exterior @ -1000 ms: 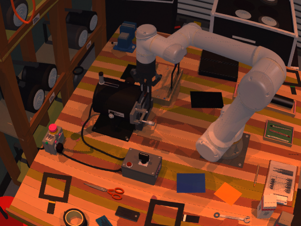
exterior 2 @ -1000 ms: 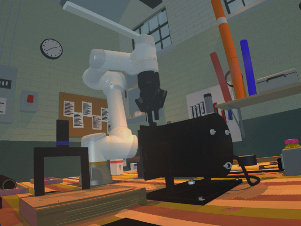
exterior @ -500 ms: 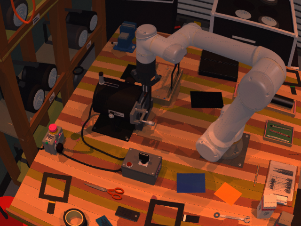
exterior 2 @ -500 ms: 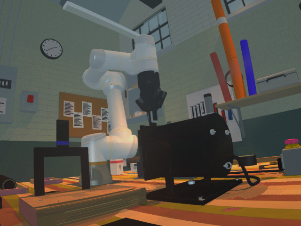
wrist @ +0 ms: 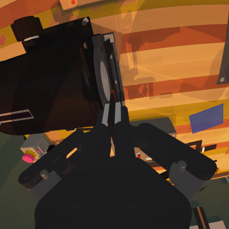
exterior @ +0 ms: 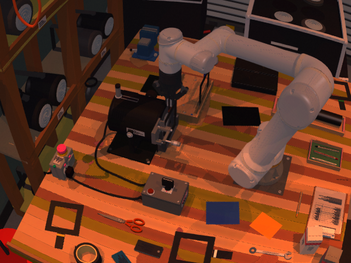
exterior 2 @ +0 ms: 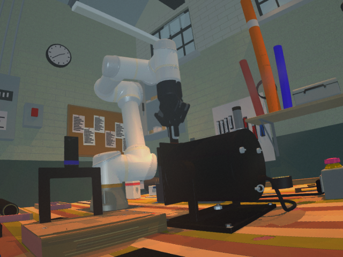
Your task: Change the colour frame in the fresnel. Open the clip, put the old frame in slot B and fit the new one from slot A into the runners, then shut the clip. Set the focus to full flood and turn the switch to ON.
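Note:
The old colour frame [wrist: 112,94] sits in the runners at the front of the black fresnel [exterior: 136,117], right before the ribbed lens [wrist: 104,80], with its tab sticking up out of the top. The wooden slot rack [exterior: 195,97] stands just behind the lamp and holds the new frame [exterior 2: 69,184] with a blue-banded tab upright in one slot. The switch box [exterior: 165,192] with its black knob lies in front of the lamp, cabled to it. My gripper [wrist: 111,116] hangs straight down over the lamp's front and is closed on the frame's tab.
The lamp's grey clip and runner bracket [exterior: 164,133] stands directly below my fingers. An emergency-stop box [exterior: 61,161] sits at the left table edge. Loose frames [exterior: 63,218], scissors [exterior: 127,222], blue [exterior: 222,213] and orange [exterior: 265,225] gels litter the near bench.

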`<state>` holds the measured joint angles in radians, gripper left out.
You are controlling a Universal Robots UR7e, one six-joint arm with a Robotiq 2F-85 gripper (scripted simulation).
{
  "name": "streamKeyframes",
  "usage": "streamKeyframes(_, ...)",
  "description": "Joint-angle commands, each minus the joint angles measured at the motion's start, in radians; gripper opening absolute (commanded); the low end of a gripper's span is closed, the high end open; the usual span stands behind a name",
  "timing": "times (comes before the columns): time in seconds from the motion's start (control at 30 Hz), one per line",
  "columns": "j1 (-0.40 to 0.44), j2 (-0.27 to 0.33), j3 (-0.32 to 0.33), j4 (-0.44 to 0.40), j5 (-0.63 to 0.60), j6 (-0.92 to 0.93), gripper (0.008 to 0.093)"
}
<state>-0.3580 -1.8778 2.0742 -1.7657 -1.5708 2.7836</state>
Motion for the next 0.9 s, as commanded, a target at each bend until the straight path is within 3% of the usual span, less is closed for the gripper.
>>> streamKeyframes(0.0, 0.000, -0.001, -0.002, 0.000, 0.000, 0.000, 0.0080)
streamKeyframes(0.87, 0.000, -0.006, -0.025, 0.026, 0.000, 0.000, 0.0080)
